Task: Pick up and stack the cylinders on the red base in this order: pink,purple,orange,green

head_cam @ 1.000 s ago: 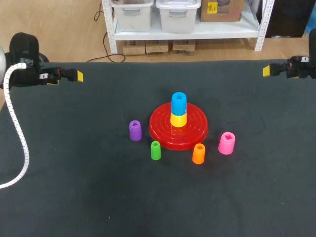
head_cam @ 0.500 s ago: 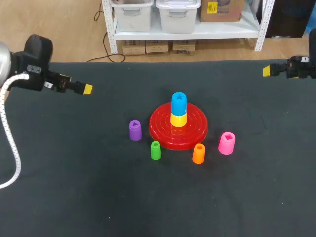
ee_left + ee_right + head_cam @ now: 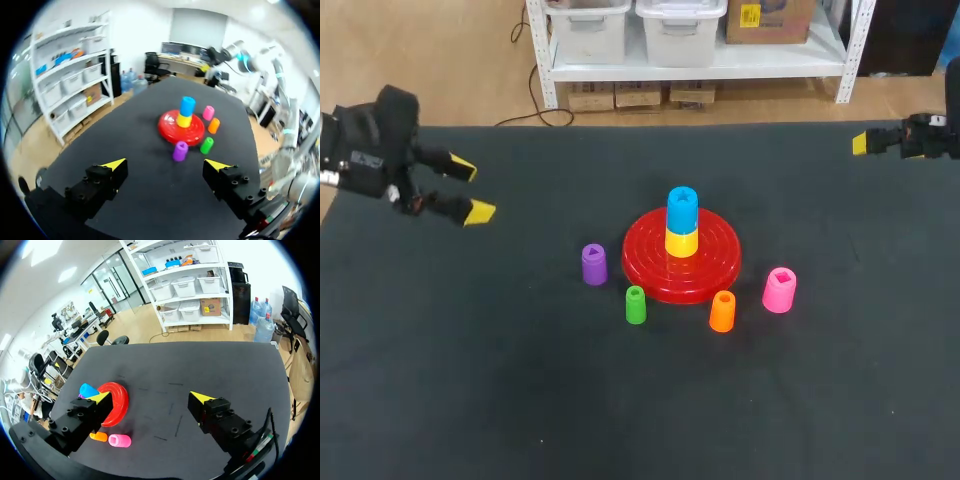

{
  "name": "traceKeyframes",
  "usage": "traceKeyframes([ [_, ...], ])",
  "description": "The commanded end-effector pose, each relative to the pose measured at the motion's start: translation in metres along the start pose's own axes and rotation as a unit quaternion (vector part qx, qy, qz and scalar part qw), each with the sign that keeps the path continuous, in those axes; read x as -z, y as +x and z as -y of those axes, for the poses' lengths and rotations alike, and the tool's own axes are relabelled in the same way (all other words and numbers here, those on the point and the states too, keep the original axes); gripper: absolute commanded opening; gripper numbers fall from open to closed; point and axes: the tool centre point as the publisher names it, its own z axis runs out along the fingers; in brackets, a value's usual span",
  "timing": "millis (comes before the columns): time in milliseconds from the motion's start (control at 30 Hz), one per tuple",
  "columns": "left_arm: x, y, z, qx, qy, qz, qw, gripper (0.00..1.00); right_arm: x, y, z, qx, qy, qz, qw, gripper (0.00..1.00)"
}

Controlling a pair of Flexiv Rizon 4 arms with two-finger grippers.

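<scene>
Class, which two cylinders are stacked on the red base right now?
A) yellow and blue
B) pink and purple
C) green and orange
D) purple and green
A: the yellow cylinder stands on the red base with the blue cylinder on top of it.

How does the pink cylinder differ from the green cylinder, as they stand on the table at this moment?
Size: the pink cylinder is clearly wider and bulkier, while the green cylinder is slim. Place: in the head view the pink cylinder stands to the right of the red base, the green cylinder at its front left. Both stand upright on the table, beside the base and not on it.
</scene>
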Motion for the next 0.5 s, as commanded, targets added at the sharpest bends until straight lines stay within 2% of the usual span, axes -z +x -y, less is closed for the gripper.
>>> traceKeyframes([
  [33,0.001,0.01,0.014,-0.057,0.021,0.005,0.998,1.0,0.001,0.0,0.0,0.0,0.0,0.0,1.0,1.0],
  [167,0.0,0.013,0.02,-0.075,0.032,0.012,0.997,1.0,0.001,0.0,0.0,0.0,0.0,0.0,1.0,1.0],
  [267,-0.002,0.016,0.018,-0.069,0.03,0.007,0.997,1.0,0.001,0.0,0.0,0.0,0.0,0.0,1.0,1.0],
  [400,0.003,0.015,0.03,-0.128,0.051,0.027,0.99,1.0,0.001,0.0,0.0,0.0,0.0,0.0,1.0,1.0],
  [500,0.0,0.016,0.034,-0.139,0.077,0.025,0.987,1.0,0.001,0.0,0.0,0.0,0.0,0.0,1.0,1.0],
])
